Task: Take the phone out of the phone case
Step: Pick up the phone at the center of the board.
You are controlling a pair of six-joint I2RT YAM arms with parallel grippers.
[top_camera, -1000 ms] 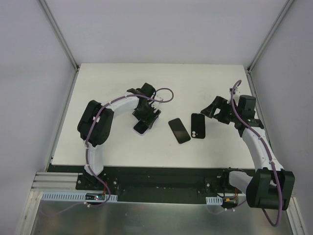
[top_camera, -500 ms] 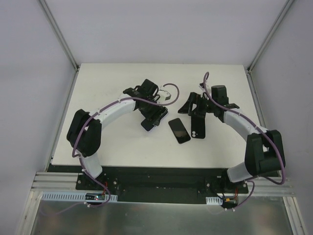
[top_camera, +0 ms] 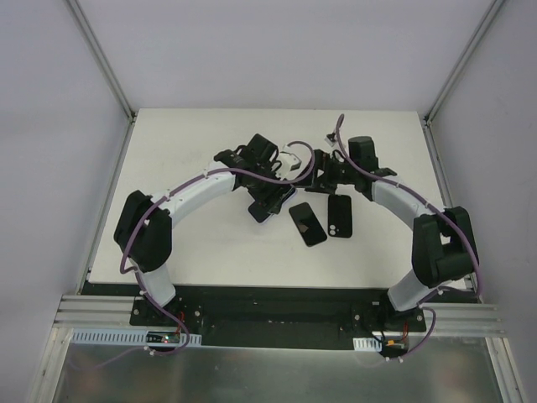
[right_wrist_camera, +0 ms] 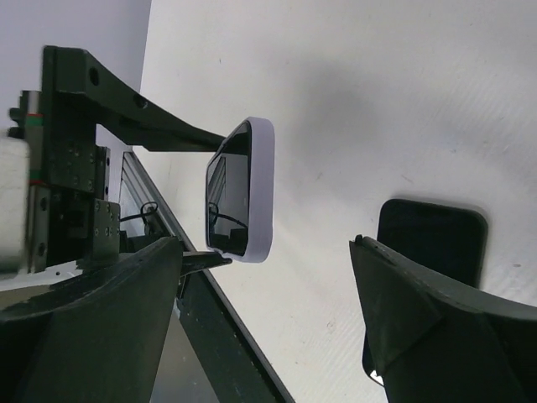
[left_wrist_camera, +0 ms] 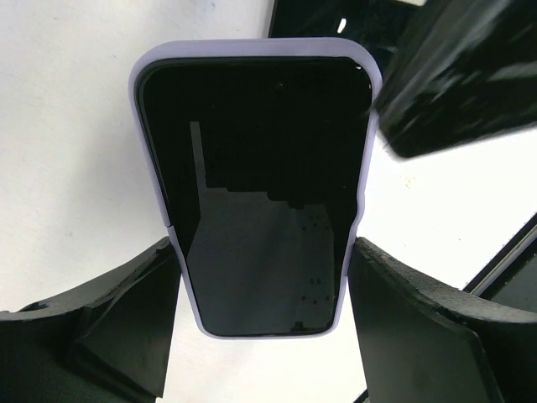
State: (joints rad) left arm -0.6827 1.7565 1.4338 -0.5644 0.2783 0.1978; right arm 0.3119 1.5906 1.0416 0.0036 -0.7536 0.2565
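Observation:
The phone in its lavender case (left_wrist_camera: 260,185) is clamped by its long edges between my left gripper's (left_wrist_camera: 264,252) two fingers, screen toward the camera, held above the white table. In the top view the left gripper (top_camera: 270,199) holds it near the table's middle. My right gripper (top_camera: 312,178) is open and empty just to the right of it. In the right wrist view the cased phone (right_wrist_camera: 245,189) shows edge-on, ahead of and between the spread fingers of the right gripper (right_wrist_camera: 267,248), apart from both.
Two black phone-shaped slabs lie flat on the table: one (top_camera: 308,223) tilted, one (top_camera: 340,216) upright beside it, the tilted one also in the right wrist view (right_wrist_camera: 432,239). The table's black front rail (right_wrist_camera: 210,336) is close by.
My left gripper has carried the cased phone to the right toward the table's middle. My right arm has swung left and its open gripper has come close to the phone.

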